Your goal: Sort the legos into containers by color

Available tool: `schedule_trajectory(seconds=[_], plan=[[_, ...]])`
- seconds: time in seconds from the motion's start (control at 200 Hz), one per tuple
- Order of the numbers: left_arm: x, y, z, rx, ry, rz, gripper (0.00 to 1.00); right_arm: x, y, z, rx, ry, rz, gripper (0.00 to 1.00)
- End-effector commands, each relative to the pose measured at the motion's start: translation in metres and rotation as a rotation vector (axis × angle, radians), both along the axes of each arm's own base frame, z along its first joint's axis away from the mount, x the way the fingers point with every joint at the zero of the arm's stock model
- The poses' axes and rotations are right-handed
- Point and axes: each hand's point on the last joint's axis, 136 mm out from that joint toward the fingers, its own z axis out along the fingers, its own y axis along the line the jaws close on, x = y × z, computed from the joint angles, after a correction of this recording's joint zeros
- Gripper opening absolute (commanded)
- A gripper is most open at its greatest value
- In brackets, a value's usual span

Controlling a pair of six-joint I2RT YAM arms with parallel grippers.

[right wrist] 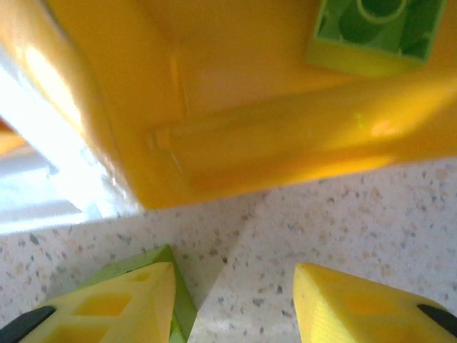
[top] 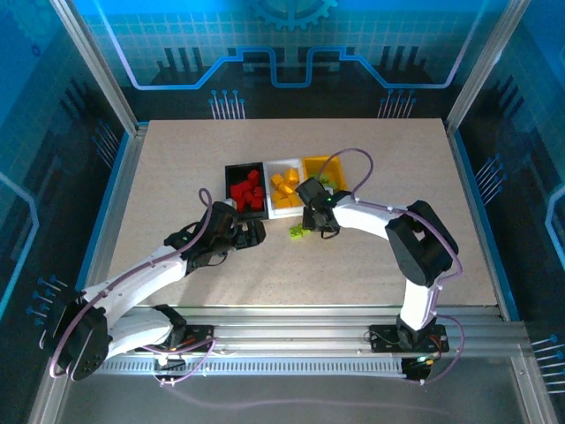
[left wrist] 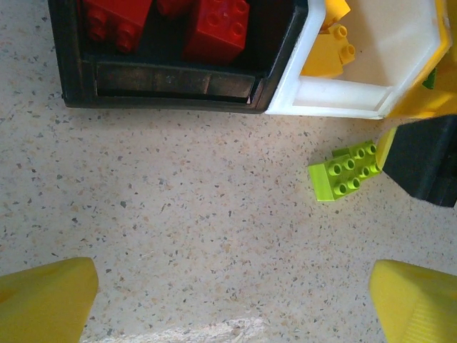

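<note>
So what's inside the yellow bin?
A lime green brick lies in the yellow bin. From above, the right arm covers the bin's near corner, so more bricks there cannot be ruled out.

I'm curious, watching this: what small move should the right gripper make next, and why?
Probably shift the right gripper sideways over the small lime green plastic brick: it lies on the speckled table beside one finger, not between them, outside the yellow plastic bin.
</note>
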Motion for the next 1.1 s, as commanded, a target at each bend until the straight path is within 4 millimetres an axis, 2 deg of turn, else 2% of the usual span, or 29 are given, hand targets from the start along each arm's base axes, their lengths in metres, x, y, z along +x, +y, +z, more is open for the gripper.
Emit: schedule_trajectory(seconds=[0.0,0.15,0.25,0.345,0.455,0.58,0.675,0.775,0.861,0.946,1.091], plan=[[0.002,-0.002,0.004,-0.03,-0.018,0.003,0.99,-0.05,-0.024,-0.022,-0.096,0.133,0.014,0.48],[0.003,-0.002,0.002,-0.027,-0.019,0.002,0.99,-0.078,-0.041,-0.017,-0.111,0.147,0.011,0.48],[0.003,-0.002,0.001,-0.027,-0.018,0.001,0.99,-0.085,-0.045,-0.004,-0.094,0.119,0.018,0.49],[0.003,-0.002,0.002,-0.029,-0.021,0.0,0.99,-0.081,-0.036,0.017,-0.067,0.041,0.067,0.54],[0.003,-0.002,0.002,-0.031,-0.021,0.002,0.99,-0.078,-0.011,0.031,-0.004,0.004,0.151,0.7],[0.003,-0.002,0.002,-0.029,-0.02,0.003,0.99,-0.081,0.009,0.021,-0.008,0.06,0.214,0.78],[0.001,0.0,0.0,-0.024,-0.017,0.003,0.99,-0.086,0.013,0.005,-0.036,0.115,0.21,0.79],[0.001,0.001,0.0,-0.022,-0.018,0.009,0.99,-0.088,0.005,-0.01,-0.086,0.151,0.18,0.74],[0.002,0.001,-0.001,-0.022,-0.018,0.009,0.99,-0.086,0.001,-0.017,-0.114,0.152,0.166,0.65],[0.002,0.002,-0.001,-0.022,-0.016,0.01,0.99,-0.083,-0.002,-0.018,-0.124,0.147,0.16,0.52],[0.003,0.002,0.0,-0.022,-0.019,0.01,0.99,-0.079,0.0,-0.011,-0.1,0.115,0.177,0.4]])
